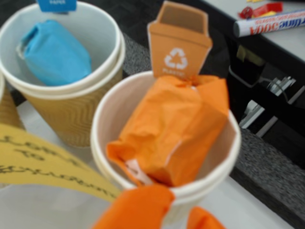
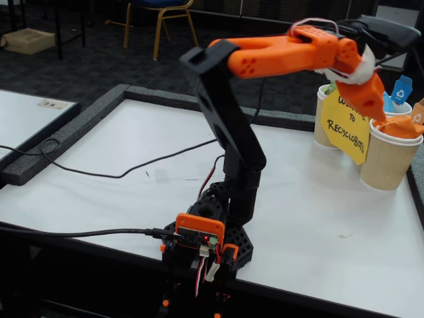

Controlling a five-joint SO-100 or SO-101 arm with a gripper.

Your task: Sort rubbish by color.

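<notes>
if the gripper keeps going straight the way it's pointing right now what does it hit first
Most likely the orange wad sitting in the cup with the orange tag, directly ahead of the gripper in the wrist view. How far off it is, is unclear.

The orange wad [image 1: 174, 129] and blue wad [image 1: 55, 52] are creased, matt paper. The cups [image 1: 71, 119] have ribbed tan cardboard sleeves and smooth white insides. The arm [image 2: 285, 53] is matt orange and black plastic. The counter [image 2: 99, 192] looks smooth, white, edged with rough grey trim.
</notes>
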